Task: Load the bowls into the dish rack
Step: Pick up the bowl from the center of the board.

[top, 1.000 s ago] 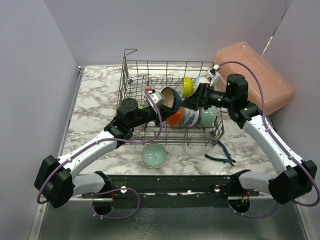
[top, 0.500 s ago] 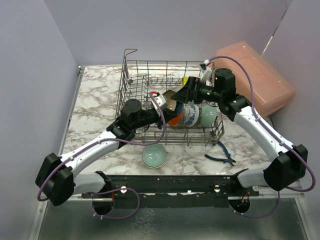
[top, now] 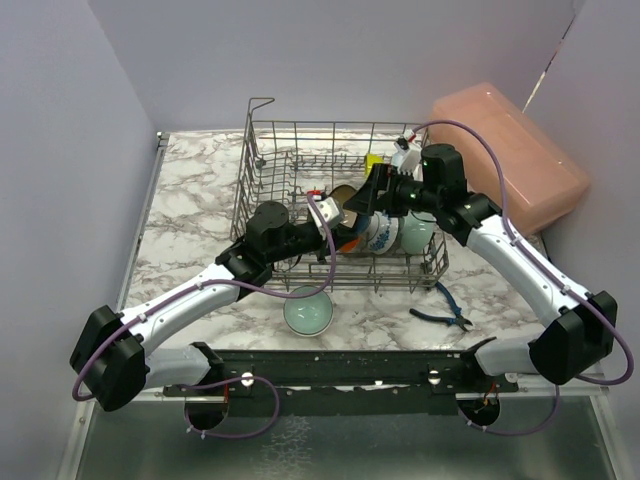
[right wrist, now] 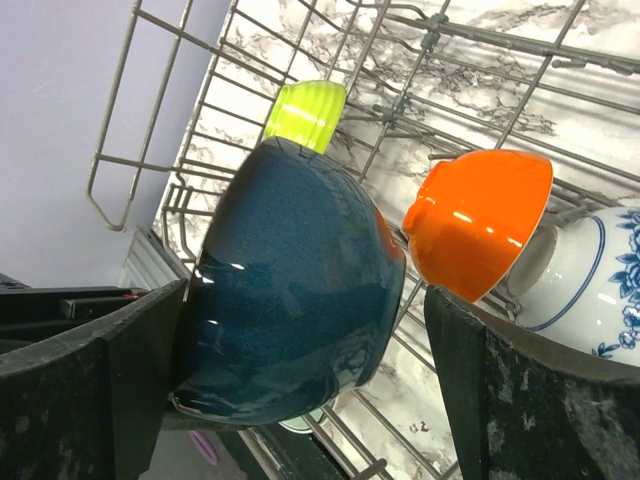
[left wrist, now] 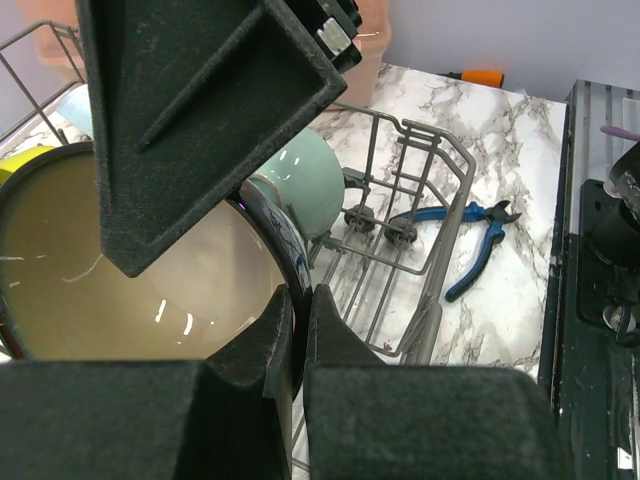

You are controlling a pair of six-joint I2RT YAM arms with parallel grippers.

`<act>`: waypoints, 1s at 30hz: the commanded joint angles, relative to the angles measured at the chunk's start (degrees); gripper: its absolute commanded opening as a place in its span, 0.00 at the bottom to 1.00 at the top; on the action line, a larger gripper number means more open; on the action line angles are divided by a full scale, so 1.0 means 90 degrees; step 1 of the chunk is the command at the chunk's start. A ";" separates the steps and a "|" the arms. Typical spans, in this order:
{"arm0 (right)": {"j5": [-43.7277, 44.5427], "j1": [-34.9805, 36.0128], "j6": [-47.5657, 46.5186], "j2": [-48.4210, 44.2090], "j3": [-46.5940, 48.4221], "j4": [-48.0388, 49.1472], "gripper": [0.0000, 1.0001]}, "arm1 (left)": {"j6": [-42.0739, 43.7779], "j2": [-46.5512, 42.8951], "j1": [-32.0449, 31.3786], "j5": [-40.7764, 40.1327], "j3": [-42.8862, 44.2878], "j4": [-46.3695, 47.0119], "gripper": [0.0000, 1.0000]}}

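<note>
The left gripper [left wrist: 300, 312] is reaching into the middle of the dish rack [top: 300, 150] and is clamping its fingers together on the rim of a dark teal bowl [right wrist: 290, 300]. It is holding the bowl tilted on its side, with the cream inside facing the left wrist camera. The right gripper [top: 367, 193] is hanging at the same bowl from the other side. Its fingers [right wrist: 520, 400] are standing wide apart to either side of the bowl's dark outer wall. Whether either finger is touching the wall I cannot tell.

Other bowls are sitting in the rack. An orange bowl [right wrist: 480, 220], a blue-patterned white bowl [top: 382, 232] and a mint green bowl [top: 418, 230] are standing on edge in a row near the front wall. A yellow bowl [top: 374, 162] is sitting toward the back, and a lime green bowl [right wrist: 305, 110] is lying among the wires on the left side.

A second mint green bowl [top: 308, 310] is resting upright on the marble table [top: 190, 200], just in front of the rack and outside it. Blue-handled pliers [top: 440, 315] are lying at the rack's front right corner. A pink box [top: 515, 150] is standing behind it on the right.
</note>
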 commanded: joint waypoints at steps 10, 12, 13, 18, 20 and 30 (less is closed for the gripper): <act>-0.0473 0.0049 0.0184 0.0030 -0.0432 0.0047 0.98 | 0.0324 -0.0371 -0.0032 -0.0097 0.0156 0.0645 0.00; -0.0559 0.0049 0.0234 0.0091 -0.0457 0.0102 0.98 | 0.0378 -0.0405 -0.0037 -0.0129 0.0142 0.0640 0.00; -0.0618 0.0049 0.0272 0.0120 -0.0485 0.0147 0.98 | 0.0416 -0.0420 -0.0035 -0.0152 0.0135 0.0631 0.00; -0.1037 0.0049 0.0604 0.0229 -0.0628 0.0568 0.99 | 0.0653 -0.0443 -0.0035 -0.0275 0.0127 0.0502 0.00; -0.1117 0.0049 0.0684 0.0254 -0.0609 0.0670 0.99 | 0.0695 -0.0416 -0.0044 -0.0274 0.0144 0.0451 0.00; -0.1393 0.0118 0.0924 0.0470 -0.0508 0.0967 0.72 | 0.0915 -0.0268 -0.0165 -0.0317 0.0239 0.0170 0.00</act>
